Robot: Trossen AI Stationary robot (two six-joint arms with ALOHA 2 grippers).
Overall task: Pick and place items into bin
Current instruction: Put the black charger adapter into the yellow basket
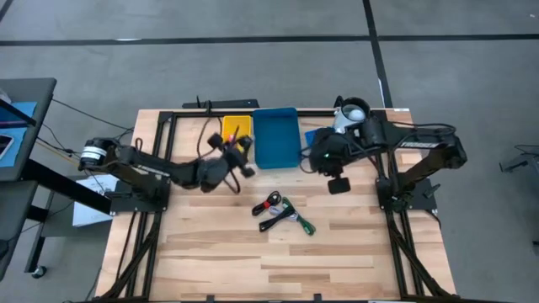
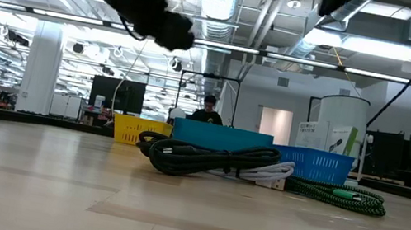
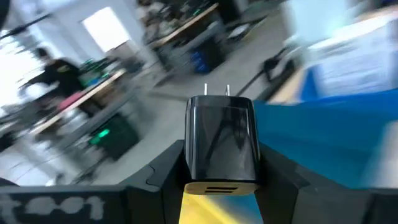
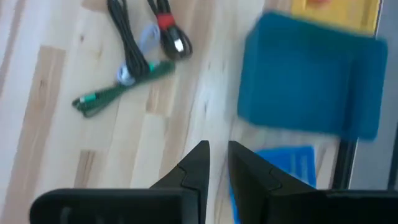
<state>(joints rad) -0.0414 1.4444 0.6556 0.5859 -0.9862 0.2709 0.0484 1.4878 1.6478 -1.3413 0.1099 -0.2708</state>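
My left gripper hangs beside the near end of the yellow bin and next to the blue bin, shut on a black wall charger whose two metal prongs point away from the wrist. A bundle of coiled cables lies on the wooden table: black with a red tie, grey-white and green; the low view shows this cable bundle too. My right gripper hovers high above the table, near side of the blue bin, shut with nothing between its fingers. My left gripper pinches the charger's two opposite side faces between its two fingers, near the end away from the prongs. The fingers lie about level and run along the charger's length. The charger is lifted clear, prongs forward.
A blue mesh basket and a white cup stand at the far right under my right arm. Black frame rails border the tabletop. Open wood lies near the front edge.
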